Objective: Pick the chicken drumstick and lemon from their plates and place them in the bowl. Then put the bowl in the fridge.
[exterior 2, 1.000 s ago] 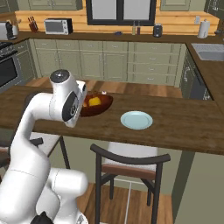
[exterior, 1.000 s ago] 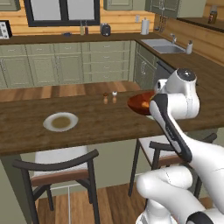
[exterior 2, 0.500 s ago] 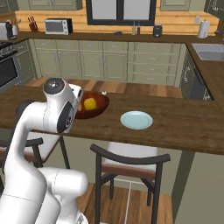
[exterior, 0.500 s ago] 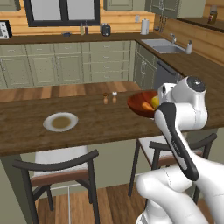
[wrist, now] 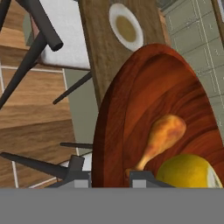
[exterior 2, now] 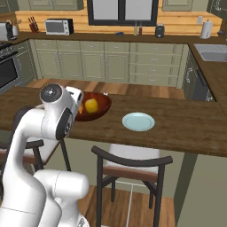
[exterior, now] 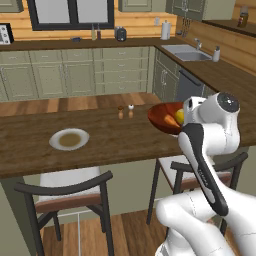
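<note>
Hand view, nearest first: the two dark jaws point(wrist: 109, 178) straddle the near rim of the wide, glossy reddish-brown wooden bowl point(wrist: 148, 118), one tip outside the wall, one inside, clamped on that rim. The bowl is tilted in this view, its mouth turned toward the right of the frame.

Inside the bowl, the small orange-brown chicken drumstick point(wrist: 159, 139) lies with its long axis running from the thin bone end, down near the inner jaw tip, up and rightward to the fat rounded end. Skin glossy, golden at the thick end, paler along the shank. Near it on the lower right, the bright yellow roundish lemon point(wrist: 189, 171), partly cut off by the frame edge.

Beyond the bowl rim, the dark brown wooden desk point(wrist: 98, 48) carries the round white-rimmed plate with brownish-grey centre point(wrist: 125, 27).

Base views: the bowl point(exterior 2: 98, 106) is held at the desk's near edge beside the arm's white wrist, lemon point(exterior 2: 91, 105) visible inside. The round pale green-blue plate point(exterior 2: 138, 121) lies flat further along the desk point(exterior 2: 186, 128). Dark-framed chairs point(exterior 2: 131, 164) stand below.

No readable writing anywhere.
</note>
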Robot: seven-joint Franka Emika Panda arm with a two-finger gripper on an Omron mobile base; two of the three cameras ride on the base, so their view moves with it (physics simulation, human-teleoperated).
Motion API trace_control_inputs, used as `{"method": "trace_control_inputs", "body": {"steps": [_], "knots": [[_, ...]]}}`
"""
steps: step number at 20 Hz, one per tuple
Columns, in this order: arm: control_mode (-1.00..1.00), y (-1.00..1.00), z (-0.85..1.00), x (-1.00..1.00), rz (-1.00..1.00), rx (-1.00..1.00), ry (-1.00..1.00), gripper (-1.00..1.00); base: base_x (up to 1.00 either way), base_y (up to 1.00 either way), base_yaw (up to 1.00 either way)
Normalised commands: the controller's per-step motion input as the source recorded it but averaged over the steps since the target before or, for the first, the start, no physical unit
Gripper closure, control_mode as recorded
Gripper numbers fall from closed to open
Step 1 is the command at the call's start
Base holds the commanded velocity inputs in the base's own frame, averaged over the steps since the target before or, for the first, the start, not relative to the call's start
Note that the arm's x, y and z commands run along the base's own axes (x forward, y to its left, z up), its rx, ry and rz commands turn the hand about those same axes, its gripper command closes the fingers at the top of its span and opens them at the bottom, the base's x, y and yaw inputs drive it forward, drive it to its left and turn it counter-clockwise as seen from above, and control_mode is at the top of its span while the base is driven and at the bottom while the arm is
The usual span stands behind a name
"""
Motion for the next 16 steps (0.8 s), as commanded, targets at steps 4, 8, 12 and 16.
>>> {"method": "trace_control_inputs", "body": {"steps": [4,8,12,16], "knots": [[-1.00,-0.01,0.00,-0.09,0.00,0.01,0.00,1.00,0.00,0.00,0.00],[1.00,0.00,0.00,0.00,0.00,0.00,0.00,1.00,-0.67,0.00,0.00],[1.00,0.00,0.00,0.00,0.00,0.00,0.00,1.00,-1.00,0.16,0.07],[1.00,0.00,0.00,0.00,0.00,0.00,0.00,1.00,-0.33,0.31,0.63]]}}
